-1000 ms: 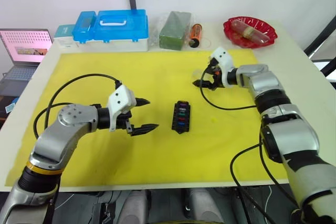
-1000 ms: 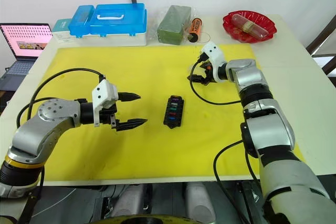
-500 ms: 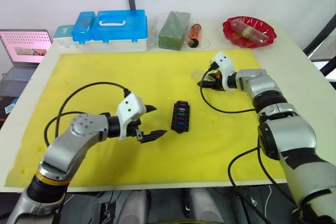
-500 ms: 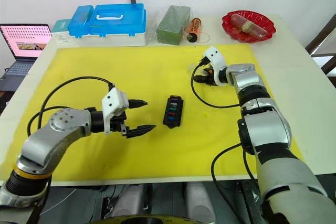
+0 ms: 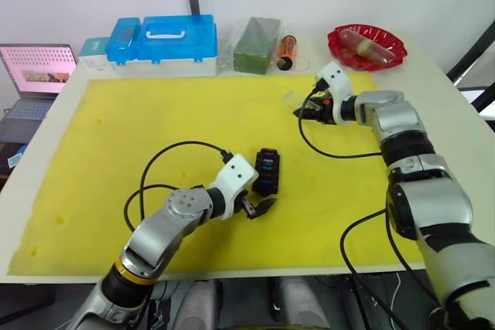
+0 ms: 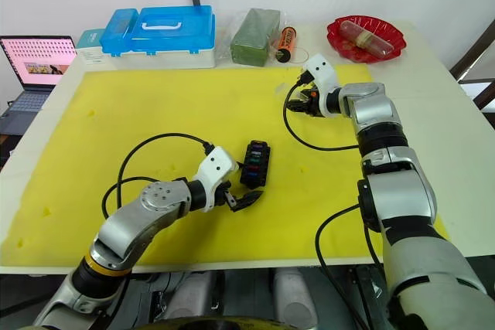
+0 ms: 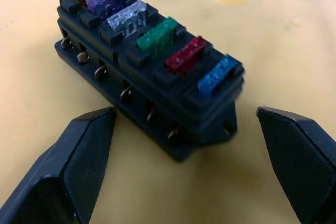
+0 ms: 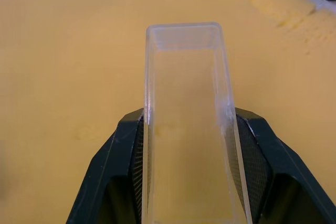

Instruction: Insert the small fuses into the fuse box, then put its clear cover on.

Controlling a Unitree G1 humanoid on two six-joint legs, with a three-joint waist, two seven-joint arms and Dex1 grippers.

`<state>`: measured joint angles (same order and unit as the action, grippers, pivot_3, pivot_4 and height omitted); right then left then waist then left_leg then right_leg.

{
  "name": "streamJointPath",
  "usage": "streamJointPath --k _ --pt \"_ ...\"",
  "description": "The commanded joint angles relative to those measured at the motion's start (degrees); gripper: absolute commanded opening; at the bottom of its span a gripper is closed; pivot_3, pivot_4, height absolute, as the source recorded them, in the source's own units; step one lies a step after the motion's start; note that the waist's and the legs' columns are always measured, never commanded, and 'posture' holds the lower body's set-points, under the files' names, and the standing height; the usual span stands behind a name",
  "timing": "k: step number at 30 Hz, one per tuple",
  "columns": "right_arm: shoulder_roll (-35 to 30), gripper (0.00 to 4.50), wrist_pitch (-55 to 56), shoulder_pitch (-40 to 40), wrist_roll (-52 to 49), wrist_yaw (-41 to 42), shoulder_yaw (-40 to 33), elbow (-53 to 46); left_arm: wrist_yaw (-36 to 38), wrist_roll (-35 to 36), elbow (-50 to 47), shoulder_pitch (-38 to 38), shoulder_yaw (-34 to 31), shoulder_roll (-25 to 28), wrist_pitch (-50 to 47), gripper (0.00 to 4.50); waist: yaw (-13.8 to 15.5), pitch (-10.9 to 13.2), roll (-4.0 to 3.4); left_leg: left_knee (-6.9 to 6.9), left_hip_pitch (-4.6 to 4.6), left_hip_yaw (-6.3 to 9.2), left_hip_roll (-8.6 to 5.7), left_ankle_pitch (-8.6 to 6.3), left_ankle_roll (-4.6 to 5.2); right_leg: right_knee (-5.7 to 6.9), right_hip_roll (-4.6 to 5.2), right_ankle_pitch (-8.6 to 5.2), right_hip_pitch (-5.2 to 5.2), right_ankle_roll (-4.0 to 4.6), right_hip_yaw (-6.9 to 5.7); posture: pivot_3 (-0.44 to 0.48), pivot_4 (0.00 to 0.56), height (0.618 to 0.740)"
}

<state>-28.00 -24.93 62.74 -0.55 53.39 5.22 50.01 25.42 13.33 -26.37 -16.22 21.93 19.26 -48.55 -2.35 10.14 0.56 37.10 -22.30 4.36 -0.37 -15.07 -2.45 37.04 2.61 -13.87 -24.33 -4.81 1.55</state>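
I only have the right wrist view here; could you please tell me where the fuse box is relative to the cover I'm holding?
Observer: The fuse box lies mid-mat, well apart from the clear cover, which is held at the mat's far side.
Operator: Thank you. Are the fuses in?
Observer: Six coloured small fuses sit in one row on top.
Operator: And where is the left gripper, please?
Observer: The left gripper is open, its fingers flanking the box's near end.

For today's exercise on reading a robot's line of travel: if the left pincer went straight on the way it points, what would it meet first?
Probably the fuse box: the open left pincer points at its near end.
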Motion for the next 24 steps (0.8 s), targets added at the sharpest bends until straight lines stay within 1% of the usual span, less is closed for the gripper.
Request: streamJointPath --k 1,7,11,13,14,17,18,22,24 --pt "-0.50 1.90 -2.89 -0.02 -1.81 0.15 -1.38 -7.09 -3.46 -2.25 0.77 -0.88 1.44 -2.58 -1.00 4.50 0.06 0.00 0.00 0.01 0.00 0.00 0.00 0.00 0.00 0.00 0.00 0.00 0.00 0.00 0.00 0.000 0.150 0.740" --pt "-0.58 1.90 -6.30 -1.30 -2.59 -0.78 -1.68 -12.18 -8.61 -4.73 3.73 -0.39 2.26 -8.00 -2.26 4.50 0.53 -0.02 -0.01 0.04 0.00 0.01 -0.03 0.00 -0.01 0.00 0.03 0.00 0.03 0.00 -0.01 0.000 0.150 0.740" --pt "-0.85 1.90 -8.67 -2.76 -3.43 -1.23 -1.76 -16.25 -11.15 -5.68 5.89 -0.48 0.55 -10.59 -1.84 4.50 1.33 -0.03 -0.01 0.08 0.04 0.00 -0.05 0.01 -0.01 0.00 0.04 0.01 0.09 -0.01 0.00 0.000 0.150 0.740" --pt "-1.05 1.90 -9.83 -3.70 -3.85 -1.46 -1.86 -18.44 -11.50 -5.91 5.61 -0.16 0.11 -10.70 -1.91 4.11 1.47 -0.03 -0.01 0.09 0.05 0.01 -0.05 0.01 -0.01 0.00 0.04 0.01 0.11 -0.01 -0.01 0.000 0.150 0.740" --pt "-1.24 1.90 -10.43 -4.26 -4.12 -1.59 -1.98 -19.63 -11.55 -5.97 5.34 0.05 0.07 -10.56 -1.98 3.99 1.47 -0.03 -0.01 0.09 0.05 0.01 -0.05 0.01 -0.02 0.01 0.04 0.01 0.11 -0.01 -0.01 0.000 0.150 0.740" --pt "-2.03 1.90 -12.48 -6.19 -5.03 -1.97 -2.47 -23.77 -12.21 -6.28 4.27 0.85 -0.63 -10.01 -2.30 2.94 1.45 -0.03 -0.01 0.08 0.06 0.01 -0.05 0.01 -0.02 0.00 0.04 0.01 0.11 -0.01 -0.01 0.000 0.150 0.740" --pt "-2.41 1.90 -13.51 -7.01 -5.48 -2.10 -2.82 -25.60 -12.35 -6.29 3.75 1.19 -1.18 -9.70 -2.30 2.75 1.46 -0.03 -0.01 0.08 0.06 0.01 -0.05 0.01 -0.02 0.00 0.04 0.00 0.11 -0.01 -0.01 0.000 0.150 0.740" --pt "-4.02 1.90 -17.64 -10.82 -7.55 -2.93 -4.26 -33.64 -10.84 -5.77 1.46 1.77 -2.70 -7.09 -2.30 2.74 1.05 -0.03 -0.01 0.04 0.08 0.01 -0.02 0.01 -0.02 0.00 0.00 0.00 0.10 0.00 -0.01 0.000 0.150 0.740" --pt "-4.99 1.90 -20.25 -13.27 -9.01 -3.26 -5.33 -38.97 -7.22 -4.07 0.53 1.38 -2.81 -4.38 -1.97 2.74 0.93 -0.04 -0.02 0.02 0.13 0.01 0.00 0.01 -0.02 0.02 -0.04 0.00 0.10 0.02 0.00 0.000 0.150 0.740"
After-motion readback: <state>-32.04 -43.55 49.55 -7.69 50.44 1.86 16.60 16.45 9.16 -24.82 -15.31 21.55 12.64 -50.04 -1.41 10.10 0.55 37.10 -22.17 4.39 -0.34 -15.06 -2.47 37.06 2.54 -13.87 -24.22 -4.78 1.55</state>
